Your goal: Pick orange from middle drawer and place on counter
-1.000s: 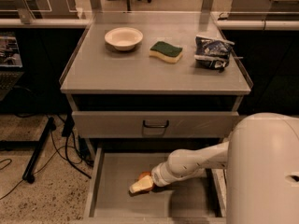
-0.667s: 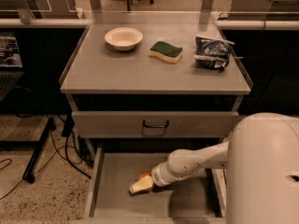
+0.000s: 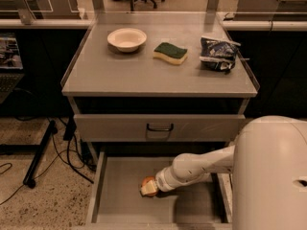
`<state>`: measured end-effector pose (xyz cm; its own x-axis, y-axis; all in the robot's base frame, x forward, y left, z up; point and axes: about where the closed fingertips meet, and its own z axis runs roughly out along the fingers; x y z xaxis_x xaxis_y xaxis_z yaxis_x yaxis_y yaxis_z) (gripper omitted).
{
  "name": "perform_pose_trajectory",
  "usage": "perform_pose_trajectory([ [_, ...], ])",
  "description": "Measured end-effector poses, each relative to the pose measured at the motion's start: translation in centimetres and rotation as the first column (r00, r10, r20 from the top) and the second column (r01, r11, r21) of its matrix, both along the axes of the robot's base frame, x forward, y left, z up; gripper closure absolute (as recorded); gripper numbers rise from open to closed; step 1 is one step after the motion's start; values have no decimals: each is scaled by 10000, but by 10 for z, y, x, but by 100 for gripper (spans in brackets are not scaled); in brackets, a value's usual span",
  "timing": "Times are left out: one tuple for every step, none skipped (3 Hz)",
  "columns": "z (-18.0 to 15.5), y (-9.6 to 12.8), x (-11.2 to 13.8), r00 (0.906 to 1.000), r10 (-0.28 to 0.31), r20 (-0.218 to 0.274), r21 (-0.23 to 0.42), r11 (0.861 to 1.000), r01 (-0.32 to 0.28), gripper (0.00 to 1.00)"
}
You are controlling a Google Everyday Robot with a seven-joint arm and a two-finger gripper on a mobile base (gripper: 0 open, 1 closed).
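The middle drawer point(image 3: 120, 195) is pulled open at the bottom of the cabinet. The orange point(image 3: 149, 183) sits low in it, near the middle of the drawer floor. My gripper point(image 3: 147, 188) reaches in from the right on a white arm, and its pale fingers are closing around the orange. The fruit is partly hidden by the fingers. The counter point(image 3: 144, 73) is the gray cabinet top above, with a clear panel along its back.
On the counter stand a white bowl point(image 3: 126, 39), a green and yellow sponge point(image 3: 171, 52) and a dark chip bag point(image 3: 218, 54). A shut drawer front with a black handle point(image 3: 159, 127) lies above the open drawer. My white body point(image 3: 271, 176) fills the lower right. Cables lie on the floor at left.
The gripper tip has drawn slightly right and up inside the drawer, and more of the orange shows between the fingers. Nothing on the counter has moved.
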<state>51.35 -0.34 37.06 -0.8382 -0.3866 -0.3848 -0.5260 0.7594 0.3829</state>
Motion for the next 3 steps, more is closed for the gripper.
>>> perform_pose_trajectory([
  [0,0,0,10000,0,0,0,10000,0,65],
  [0,0,0,10000,0,0,0,10000,0,88],
  [0,0,0,10000,1,-1,1,10000,-1,100],
])
